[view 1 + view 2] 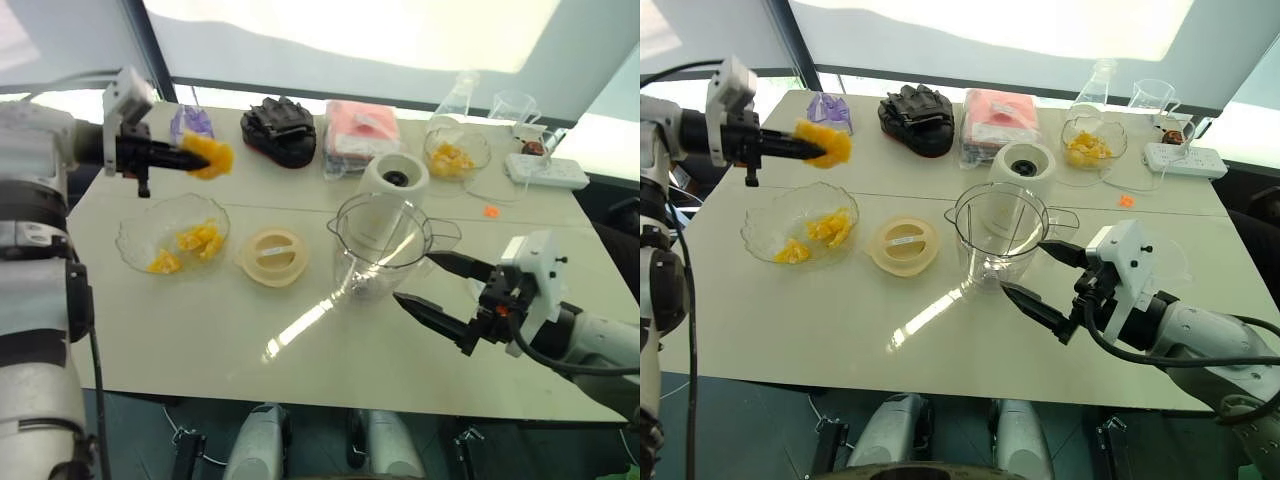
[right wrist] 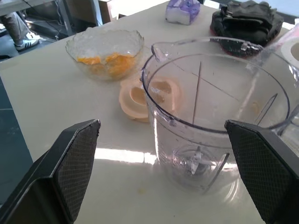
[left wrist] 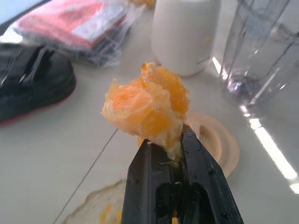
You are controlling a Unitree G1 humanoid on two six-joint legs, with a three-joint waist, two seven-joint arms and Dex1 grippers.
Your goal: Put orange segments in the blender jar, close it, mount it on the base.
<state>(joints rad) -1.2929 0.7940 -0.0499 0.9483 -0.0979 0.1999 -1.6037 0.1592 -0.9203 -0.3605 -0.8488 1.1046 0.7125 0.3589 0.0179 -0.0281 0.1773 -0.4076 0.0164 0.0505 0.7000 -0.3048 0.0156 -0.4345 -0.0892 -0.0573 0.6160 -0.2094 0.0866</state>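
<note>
Now carrying orange segments [image 1: 210,155], pinched in left gripper [image 1: 190,155], raised at ten o'clock of blender jar [image 1: 380,245]. Best to centre over the rim before letting go. Right gripper [image 1: 435,285] spread wide at four o'clock of jar, empty; base [image 1: 393,190] crowding twelve o'clock, lid [image 1: 270,257] at nine.

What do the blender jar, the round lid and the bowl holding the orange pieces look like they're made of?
Blender jar: clear, glossy, likely plastic; table shows through.
Round lid: cream, matte, probably plastic.
Bowl: clear, scalloped, probably glass, possibly plastic.
</note>
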